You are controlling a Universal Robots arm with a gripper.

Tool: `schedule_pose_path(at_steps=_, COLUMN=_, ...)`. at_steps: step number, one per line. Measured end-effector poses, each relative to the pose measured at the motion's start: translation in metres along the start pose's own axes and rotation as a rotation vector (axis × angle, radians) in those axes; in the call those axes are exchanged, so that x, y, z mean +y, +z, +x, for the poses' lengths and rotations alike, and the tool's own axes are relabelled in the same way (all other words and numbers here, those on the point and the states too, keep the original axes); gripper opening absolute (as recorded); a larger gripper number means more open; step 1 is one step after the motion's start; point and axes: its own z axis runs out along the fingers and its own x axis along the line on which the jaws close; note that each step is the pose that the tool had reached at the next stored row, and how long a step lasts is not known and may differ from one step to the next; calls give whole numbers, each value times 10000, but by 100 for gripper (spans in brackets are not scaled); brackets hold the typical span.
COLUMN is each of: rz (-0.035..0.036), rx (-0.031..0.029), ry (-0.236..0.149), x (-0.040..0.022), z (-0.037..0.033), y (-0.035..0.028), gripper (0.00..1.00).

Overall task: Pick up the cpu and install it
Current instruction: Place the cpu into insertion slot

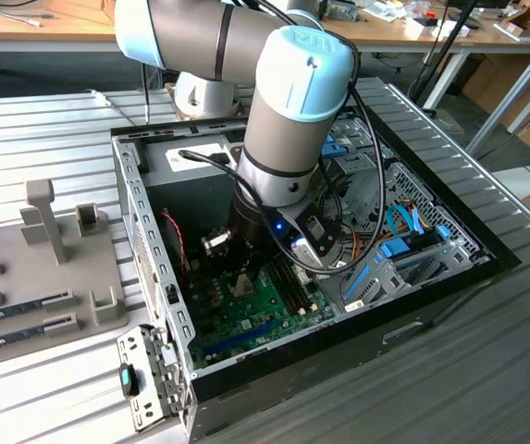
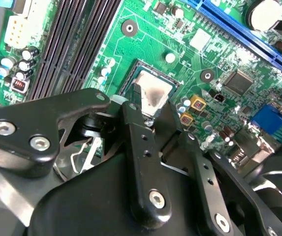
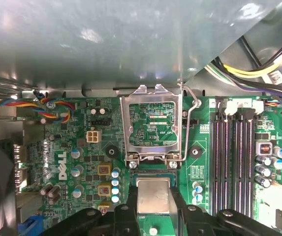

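Gripper [image 3: 153, 199] fingers closed on the cpu [image 3: 153, 195], held low over the socket [image 3: 153, 173] on the board [image 3: 81, 162]; any tilt could bend pins.

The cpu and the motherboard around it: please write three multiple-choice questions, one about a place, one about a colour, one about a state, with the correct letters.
1. Where is the cpu?
A. on the grey tray outside the case
B. between the gripper fingers, over the green motherboard
C. on the power supply

2. What colour is the long expansion slot?
A. blue
B. red
C. white

3. How is the socket's metal load plate?
A. removed
B. closed flat
C. flipped open

Answers: 1 B, both wrist views show the fingers flanking it above the board; 2 A, blue in the second wrist view; 3 C, the frame stands raised, lever unlatched.
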Motion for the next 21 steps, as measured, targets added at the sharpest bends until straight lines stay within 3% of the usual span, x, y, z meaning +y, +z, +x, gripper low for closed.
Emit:
schedule_pose_path(at_steps=3, rz=-24, rx=1, ry=-2, x=4, z=-2, y=0, gripper=30)
schedule_pose_path(at_steps=4, rz=-24, rx=12, ry=-1, x=5, z=-14, y=-1, gripper=18)
schedule_pose_path(at_steps=6, rz=-43, rx=59, ry=-5, x=5, z=-83, y=-3, gripper=11)
schedule_pose_path(at_steps=7, rz=-103, rx=87, ry=-7, x=4, z=-123, y=-6, gripper=11)
schedule_pose_path(at_steps=8, rz=-299, rx=133, ry=-18, x=6, z=-219, y=-8, gripper=11)
schedule_pose_path(at_steps=10, rz=-406, rx=151, ry=-20, x=8, z=-295, y=-10, gripper=11)
schedule_pose_path(at_steps=12, rz=-432, rx=163, ry=-24, x=6, z=-371, y=-41, gripper=11)
schedule_pose_path(at_steps=21, rz=-545, rx=181, ry=-28, x=4, z=-496, y=-269, gripper=11)
